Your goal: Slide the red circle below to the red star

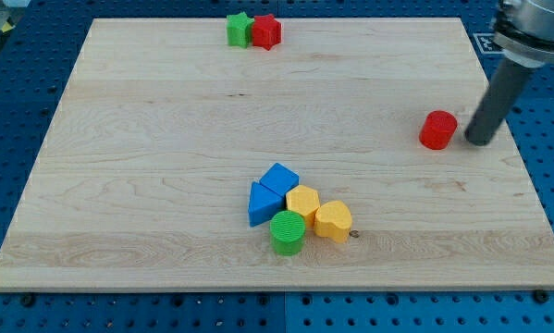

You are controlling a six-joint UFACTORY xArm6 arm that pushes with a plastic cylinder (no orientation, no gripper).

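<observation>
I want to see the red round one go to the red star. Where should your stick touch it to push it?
No gripping, only pushing. The red circle needs my tip against its side on the view's right, a bit toward the bottom, because the red star sits up and left. My tip is already just right of it. Being round, it could roll off, so I'd push through its middle.

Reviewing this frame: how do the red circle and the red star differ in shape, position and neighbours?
The red circle is a round cylinder; the red star has pointed edges. The red circle sits near the view's right edge, while the red star lies at the view's top. The red circle stands alone with my tip just to its right; the red star sits right against a green star. Both are red and similar in size.
</observation>
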